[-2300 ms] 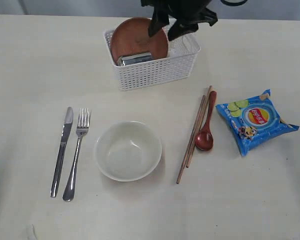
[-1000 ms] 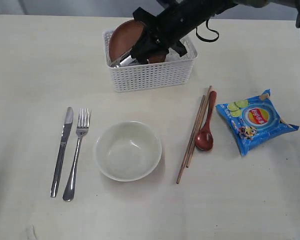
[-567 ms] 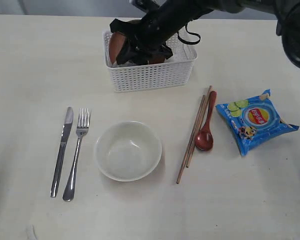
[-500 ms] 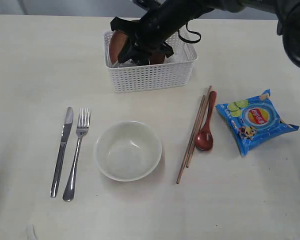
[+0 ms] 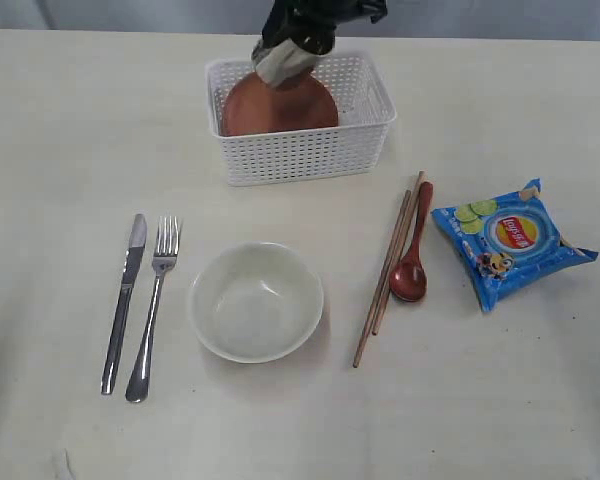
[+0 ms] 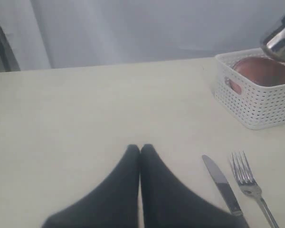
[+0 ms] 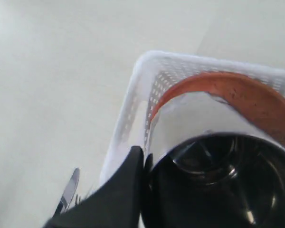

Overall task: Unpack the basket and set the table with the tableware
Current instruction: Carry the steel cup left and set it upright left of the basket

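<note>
The left gripper (image 6: 140, 151) shows up only in its own wrist view. Its two black fingers (image 6: 126, 183) are pressed tight together and hold nothing. They hang over a bare part of the table (image 6: 85, 104), to the left of the knife (image 6: 222, 183) and fork (image 6: 249, 183).

The exterior view shows the whole table from above. On the left, the knife (image 5: 125, 300) and fork (image 5: 152, 310) lie side by side, close but not touching. Next comes the cream bowl (image 5: 256, 300), upright with nothing in it. Behind the bowl stands the white basket (image 5: 300, 160). The brown plate (image 5: 280, 108) leans inside it.

The shiny cup (image 5: 285, 62) is up in the air over the basket, just above the top edge of the plate. The right gripper (image 5: 302, 30) holds it. From here you cannot see how. The right wrist view looks right down into the cup (image 7: 213, 166). One black finger (image 7: 126, 185) presses on the outside of the cup's wall. The other finger is lost in the dark inside.

The left wrist view shows a slot in the basket's end wall, with brown showing through.

Right of the basket, the chopsticks (image 5: 385, 275) lie together with the spoon (image 5: 412, 262) just beside them. The blue chip packet (image 5: 505, 242) lies farthest right.
</note>
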Robot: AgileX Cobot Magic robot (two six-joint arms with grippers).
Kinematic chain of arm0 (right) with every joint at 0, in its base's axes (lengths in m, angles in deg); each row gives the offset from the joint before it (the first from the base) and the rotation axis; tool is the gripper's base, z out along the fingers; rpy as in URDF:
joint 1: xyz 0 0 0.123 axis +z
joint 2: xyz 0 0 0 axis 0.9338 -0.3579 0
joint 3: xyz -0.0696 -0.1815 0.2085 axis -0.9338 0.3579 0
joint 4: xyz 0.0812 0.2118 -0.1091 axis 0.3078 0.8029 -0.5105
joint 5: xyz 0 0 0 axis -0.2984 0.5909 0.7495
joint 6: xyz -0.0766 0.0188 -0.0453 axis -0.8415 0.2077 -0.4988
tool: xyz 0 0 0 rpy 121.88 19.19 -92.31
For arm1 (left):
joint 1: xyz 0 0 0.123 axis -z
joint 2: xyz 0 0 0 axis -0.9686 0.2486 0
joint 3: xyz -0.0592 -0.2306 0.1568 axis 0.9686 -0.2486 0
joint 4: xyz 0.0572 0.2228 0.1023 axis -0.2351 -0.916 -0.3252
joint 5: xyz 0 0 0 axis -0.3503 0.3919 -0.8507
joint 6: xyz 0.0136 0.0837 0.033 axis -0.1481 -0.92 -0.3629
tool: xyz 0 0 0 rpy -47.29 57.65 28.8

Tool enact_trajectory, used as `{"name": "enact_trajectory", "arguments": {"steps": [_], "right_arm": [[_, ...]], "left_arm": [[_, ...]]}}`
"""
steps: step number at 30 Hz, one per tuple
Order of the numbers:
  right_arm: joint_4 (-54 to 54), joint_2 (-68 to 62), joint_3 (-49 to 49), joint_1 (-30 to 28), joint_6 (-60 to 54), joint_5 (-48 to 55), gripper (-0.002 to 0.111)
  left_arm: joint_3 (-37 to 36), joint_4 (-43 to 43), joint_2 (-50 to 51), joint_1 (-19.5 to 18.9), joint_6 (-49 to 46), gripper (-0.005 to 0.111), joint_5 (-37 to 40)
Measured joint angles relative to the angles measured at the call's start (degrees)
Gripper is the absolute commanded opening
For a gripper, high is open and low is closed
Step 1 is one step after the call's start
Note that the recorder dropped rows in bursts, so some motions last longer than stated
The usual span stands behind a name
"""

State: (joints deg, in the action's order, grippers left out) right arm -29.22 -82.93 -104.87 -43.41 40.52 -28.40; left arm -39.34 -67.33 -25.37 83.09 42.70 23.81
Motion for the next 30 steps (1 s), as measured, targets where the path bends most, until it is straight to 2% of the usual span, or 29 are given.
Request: {"name": "enact_trajectory", "arguments": {"steps": [4,8,17,23,30], "right_arm": [[-3.2,2.9,0.0,3.7,-1.1,0.5,-0.001],[-9.8,3.3,-0.5,10.3,-1.3,0.5,-0.001],[-22.0,-4.3,-8.4,21.6,3.2,0.1,-0.001],[-23.7,-12.1,-15.9,23.6,4.6,2.8,-0.001],[-30.6,-18.3,-22.0,23.6,7.6,8.6,-0.001]], "left_arm": [[0.0,0.0,0.0,0.0,0.0,0.0,0.0],[0.0,0.0,0.0,0.0,0.0,0.0,0.0],[0.0,0.0,0.0,0.0,0.0,0.0,0.0],[0.0,0.0,0.0,0.0,0.0,0.0,0.0],[0.0,0.0,0.0,0.0,0.0,0.0,0.0]]}}
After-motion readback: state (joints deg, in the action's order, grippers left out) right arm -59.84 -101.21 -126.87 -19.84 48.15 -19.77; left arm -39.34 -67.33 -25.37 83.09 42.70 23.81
